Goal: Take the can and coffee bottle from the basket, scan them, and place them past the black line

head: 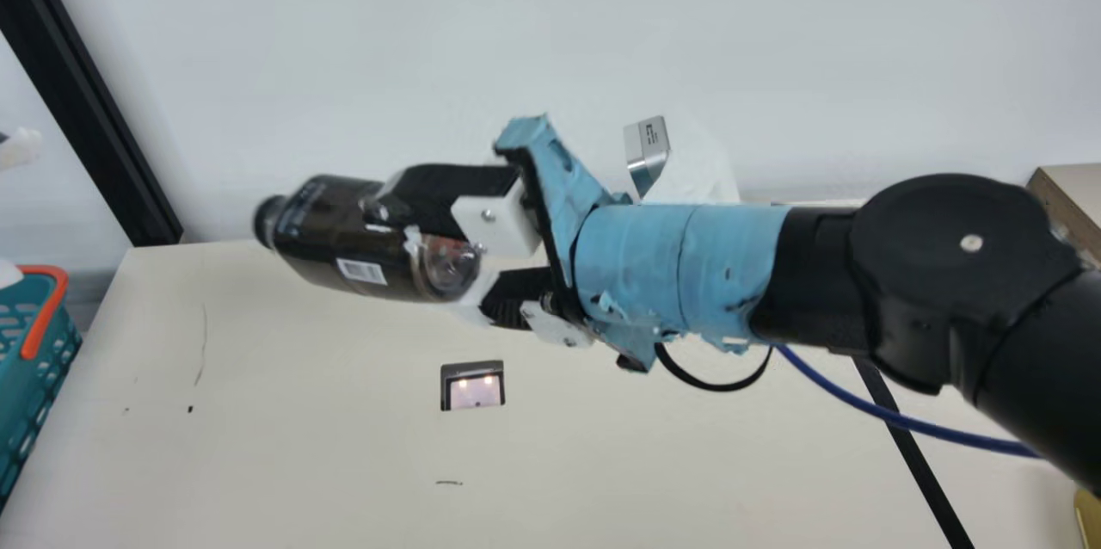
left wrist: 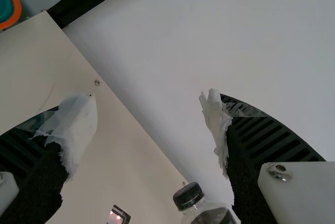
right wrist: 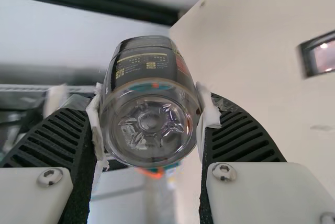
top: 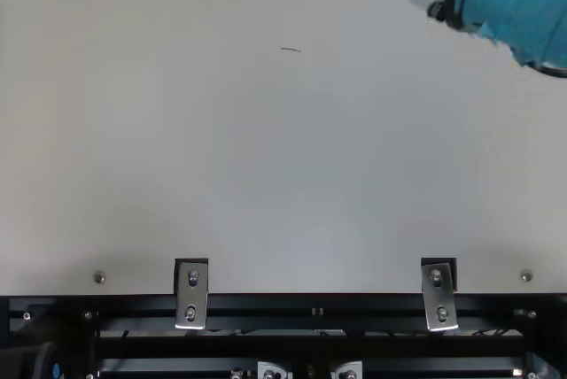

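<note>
In the main view my right gripper (head: 443, 249) is shut on the dark coffee bottle (head: 340, 231) near its base. The bottle lies nearly level in the air, black cap toward the left. Beyond and above the scanner window (head: 472, 387), both hang over the table. In the right wrist view, the right gripper (right wrist: 151, 103) has the bottle's clear base (right wrist: 149, 124) between its taped pads. White-taped tips of my left gripper (head: 12, 212) show at the main view's left edge. Seen from its own wrist, the left gripper (left wrist: 149, 106) is wide open and empty, with the bottle's cap (left wrist: 188, 196) farther off.
A teal basket (head: 26, 377) with an orange handle stands at the table's left edge. The black line (head: 916, 459) runs across the cream table (head: 284, 446) on the right, partly behind my right arm. Behind the table rises a pale wall, with a black post at the left.
</note>
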